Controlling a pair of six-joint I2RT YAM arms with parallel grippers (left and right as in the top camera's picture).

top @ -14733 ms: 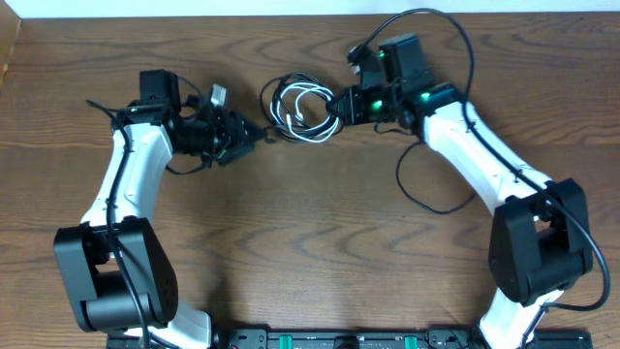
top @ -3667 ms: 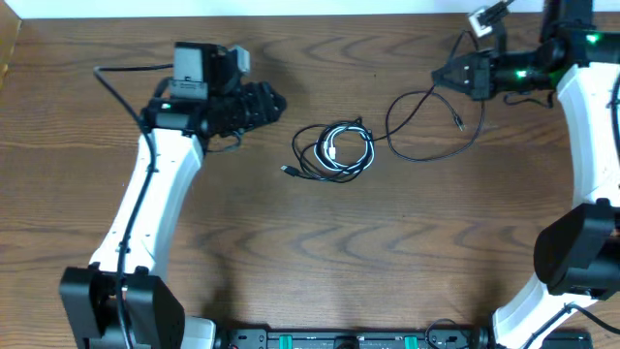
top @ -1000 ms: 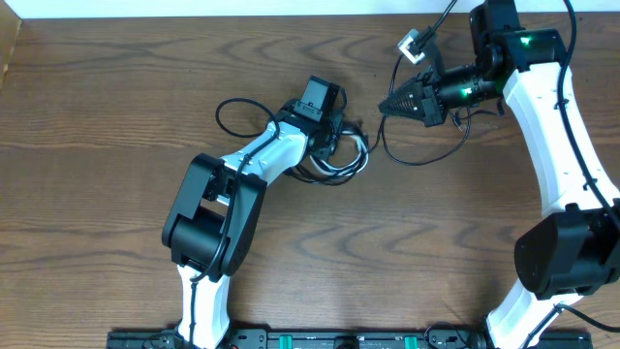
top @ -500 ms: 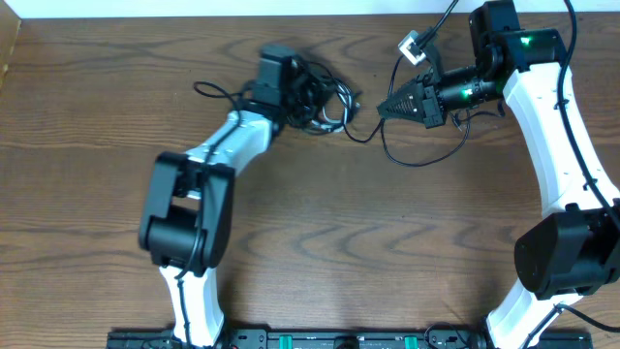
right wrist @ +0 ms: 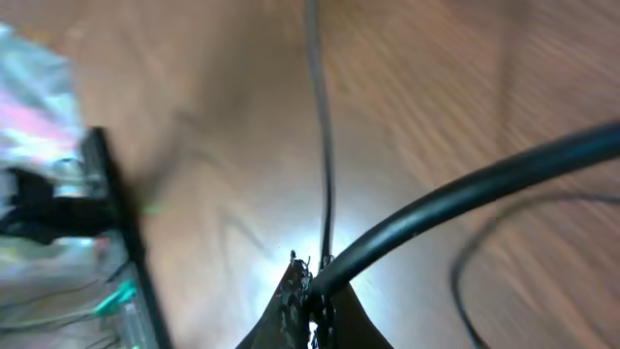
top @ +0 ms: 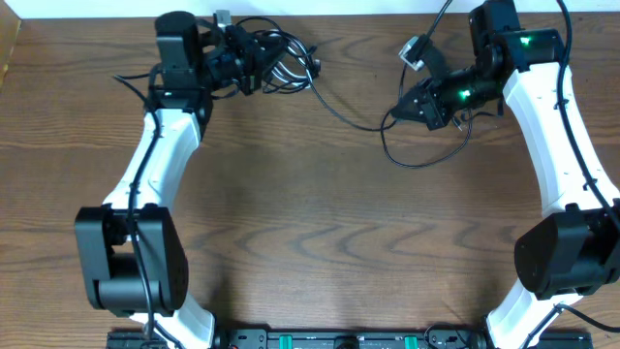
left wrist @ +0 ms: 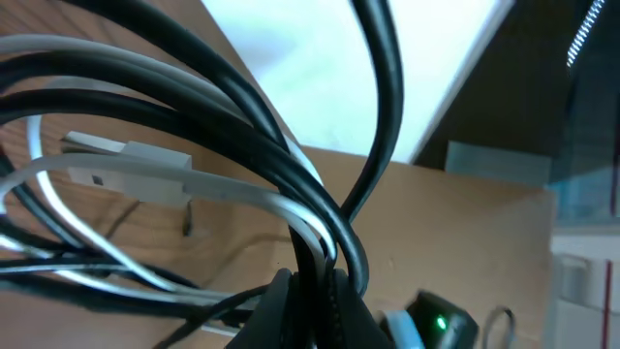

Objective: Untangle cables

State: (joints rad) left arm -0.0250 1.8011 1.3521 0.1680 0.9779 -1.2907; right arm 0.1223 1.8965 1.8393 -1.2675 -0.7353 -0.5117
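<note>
Overhead: at the counter's [top: 310,228] 11 o'clock, the left jaws clamp the coiled cables [top: 279,58]. One black strand [top: 339,113] trails toward 4 o'clock to the right jaws, which are shut on it, so its long axis spans both arms.

Left wrist: the jaws pinch black loops and the white cord [left wrist: 145,167].

Right wrist: the closed jaws nip the black strand [right wrist: 455,199] at 6 o'clock.
</note>
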